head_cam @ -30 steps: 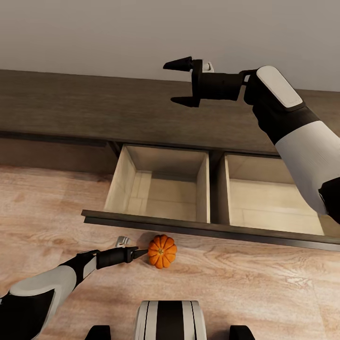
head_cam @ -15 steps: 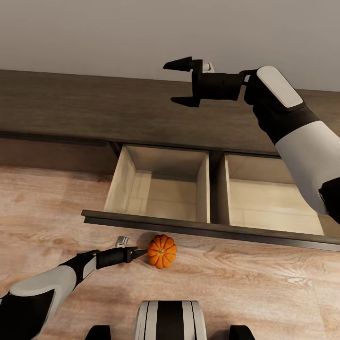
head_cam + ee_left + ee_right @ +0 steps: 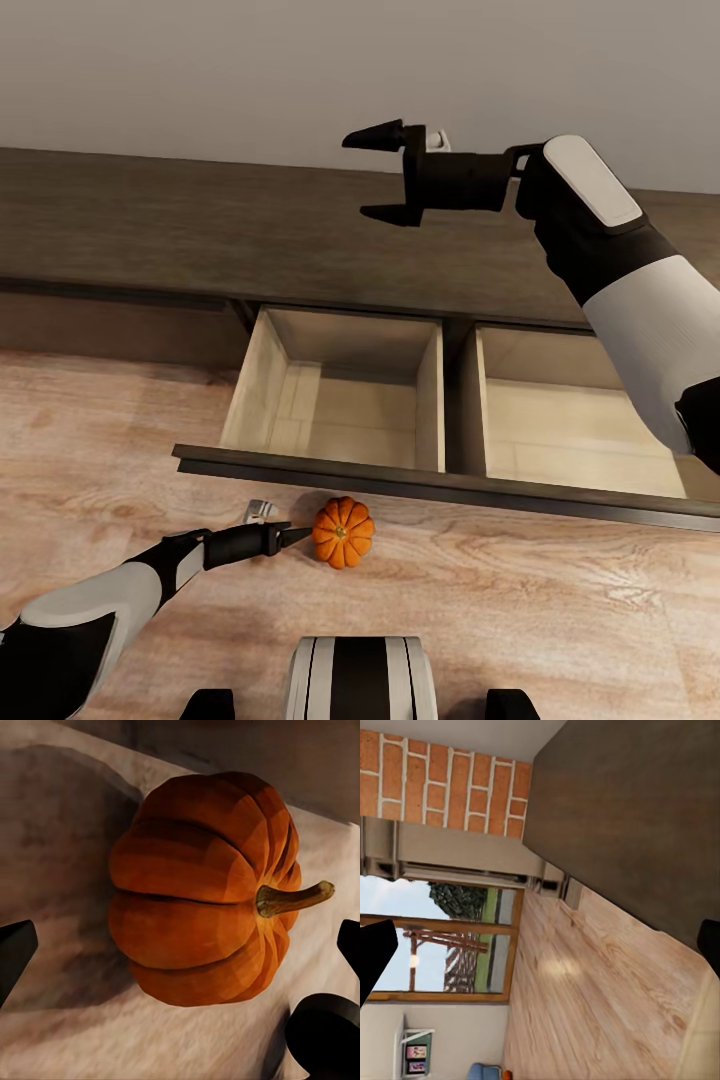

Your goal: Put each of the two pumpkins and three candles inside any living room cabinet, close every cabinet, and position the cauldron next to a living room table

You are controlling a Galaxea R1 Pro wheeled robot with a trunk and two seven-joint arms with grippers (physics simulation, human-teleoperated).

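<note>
A bright-orange ribbed pumpkin (image 3: 343,533) sits on the wooden floor just in front of the cabinet's (image 3: 200,235) pulled-out drawer front (image 3: 400,484). My left gripper (image 3: 285,526) is low at the pumpkin's left side and open. In the left wrist view the pumpkin (image 3: 195,889) lies close ahead between the spread fingertips of the left gripper (image 3: 180,949), stem sideways. Both pale beige drawer compartments (image 3: 340,400) are empty. Above the cabinet top my right gripper (image 3: 358,175) hangs open with nothing in it. The right wrist view looks past the right gripper (image 3: 542,952) along the cabinet top (image 3: 645,817).
The open drawer juts out over the floor (image 3: 560,610) between me and the cabinet. My base (image 3: 360,680) is right behind the pumpkin. The right wrist view has a brick wall (image 3: 442,784) and a window (image 3: 435,937) further along the room.
The right gripper has crept very slightly up and left. The left gripper and the pumpkin have stayed where they were.
</note>
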